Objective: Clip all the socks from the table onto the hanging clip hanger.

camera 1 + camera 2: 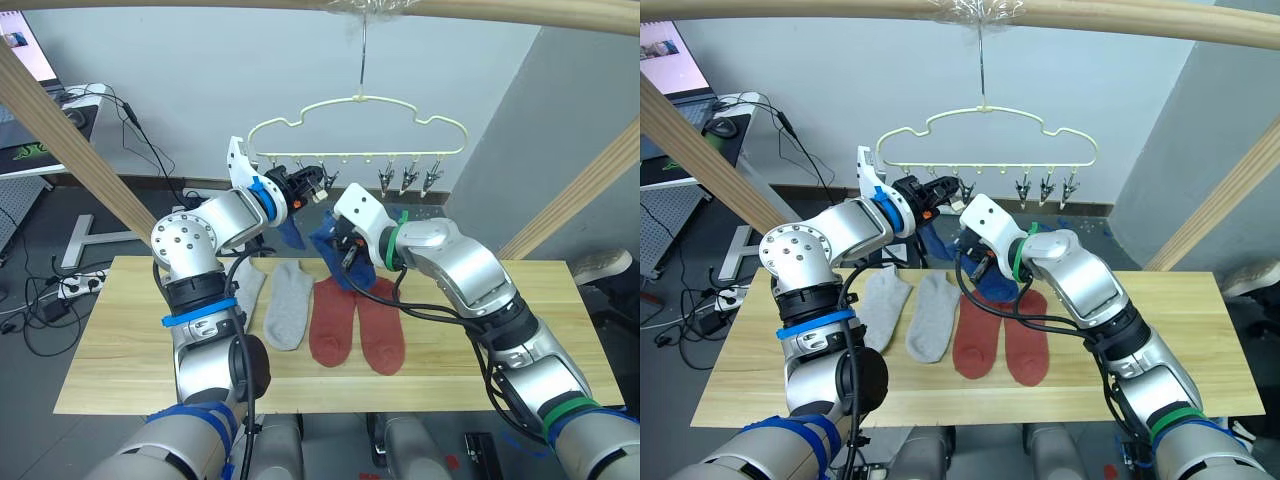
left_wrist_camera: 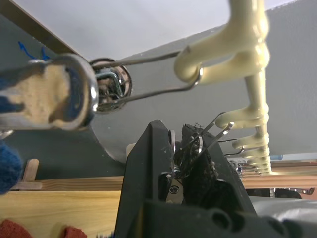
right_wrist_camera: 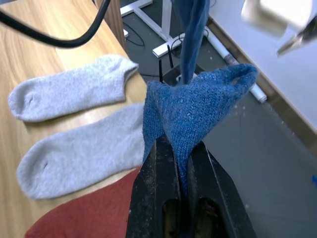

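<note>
The pale yellow clip hanger (image 1: pixel 360 108) hangs from a wooden rail, a row of metal clips (image 1: pixel 405 180) under it. My left gripper (image 1: pixel 308 183) is up at the left clips, shut on one clip (image 2: pixel 190 144). One blue sock (image 1: pixel 291 232) hangs just below it. My right gripper (image 3: pixel 182 163) is shut on a second blue sock (image 3: pixel 198 109), held bunched above the table's far edge, right of the hanging one. Two light grey socks (image 1: pixel 288 305) and two rust red socks (image 1: pixel 357 322) lie flat side by side on the table (image 1: pixel 130 340).
A wooden rail (image 1: pixel 500 10) crosses overhead, with slanted wooden beams at left (image 1: pixel 70 130) and right (image 1: pixel 590 190). A desk with a screen (image 1: pixel 30 60) and floor cables (image 1: pixel 50 290) lie beyond the table's left end.
</note>
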You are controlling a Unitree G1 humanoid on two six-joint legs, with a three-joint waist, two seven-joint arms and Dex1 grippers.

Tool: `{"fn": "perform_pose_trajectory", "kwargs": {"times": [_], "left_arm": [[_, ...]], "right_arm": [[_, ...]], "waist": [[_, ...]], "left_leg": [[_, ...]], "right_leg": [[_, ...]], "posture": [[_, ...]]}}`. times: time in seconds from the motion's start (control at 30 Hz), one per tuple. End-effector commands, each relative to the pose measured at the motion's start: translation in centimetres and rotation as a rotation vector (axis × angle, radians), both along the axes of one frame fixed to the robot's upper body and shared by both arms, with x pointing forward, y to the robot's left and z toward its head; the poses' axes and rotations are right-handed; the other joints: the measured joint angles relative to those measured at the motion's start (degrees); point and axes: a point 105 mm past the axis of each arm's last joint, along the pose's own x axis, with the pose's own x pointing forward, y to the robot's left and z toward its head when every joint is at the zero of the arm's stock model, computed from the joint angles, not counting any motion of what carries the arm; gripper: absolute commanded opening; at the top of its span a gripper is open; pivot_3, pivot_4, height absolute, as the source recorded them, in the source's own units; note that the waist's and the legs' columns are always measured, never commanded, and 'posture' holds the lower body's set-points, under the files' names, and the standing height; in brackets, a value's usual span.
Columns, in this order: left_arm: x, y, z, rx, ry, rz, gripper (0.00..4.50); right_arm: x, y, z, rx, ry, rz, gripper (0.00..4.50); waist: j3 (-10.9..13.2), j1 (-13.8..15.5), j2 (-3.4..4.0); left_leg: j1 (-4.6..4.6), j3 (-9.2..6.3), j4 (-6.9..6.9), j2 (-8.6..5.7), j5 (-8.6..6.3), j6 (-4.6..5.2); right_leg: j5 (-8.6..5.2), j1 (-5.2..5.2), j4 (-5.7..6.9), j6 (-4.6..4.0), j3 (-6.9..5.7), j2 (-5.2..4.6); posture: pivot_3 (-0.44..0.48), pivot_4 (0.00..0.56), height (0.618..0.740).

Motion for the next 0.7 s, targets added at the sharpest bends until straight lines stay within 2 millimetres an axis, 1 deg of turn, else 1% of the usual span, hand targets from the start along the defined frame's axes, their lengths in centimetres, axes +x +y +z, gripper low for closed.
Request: {"fn": "perform_pose_trajectory", "kwargs": {"times": [0.03, 0.43, 0.7], "left_arm": [[-0.4, -0.4, 1.3, 0.000, -0.051, -0.019, 0.30], [-0.5, -0.3, 1.0, 0.014, -0.057, -0.010, 0.30], [-0.4, -0.2, 0.7, 0.031, -0.056, -0.008, 0.30]], "right_arm": [[-0.2, 0.8, 1.7, 0.010, -0.061, 0.054, 0.03], [0.4, 1.6, 2.9, -0.007, -0.102, 0.093, 0.03], [0.6, 1.8, 3.9, -0.013, -0.133, 0.101, 0.03]], "waist": [[0.00, 0.07, 0.00], [0.00, 0.30, 0.00], [-0.01, 0.60, 0.01]], "left_leg": [[0.00, 0.00, 0.00, 0.00, 0.00, -0.01], [0.00, -0.01, 0.01, 0.01, 0.02, -0.03], [0.00, -0.01, 0.02, 0.01, 0.05, -0.09]], "right_leg": [[0.00, 0.00, 0.00, 0.00, 0.00, 0.00], [0.00, -0.02, 0.09, 0.00, -0.02, 0.00], [0.00, -0.03, 0.12, 0.00, -0.02, 0.00]], "posture": [[0.073, 0.208, 0.740], [0.080, 0.205, 0.740], [0.076, 0.198, 0.740]]}}
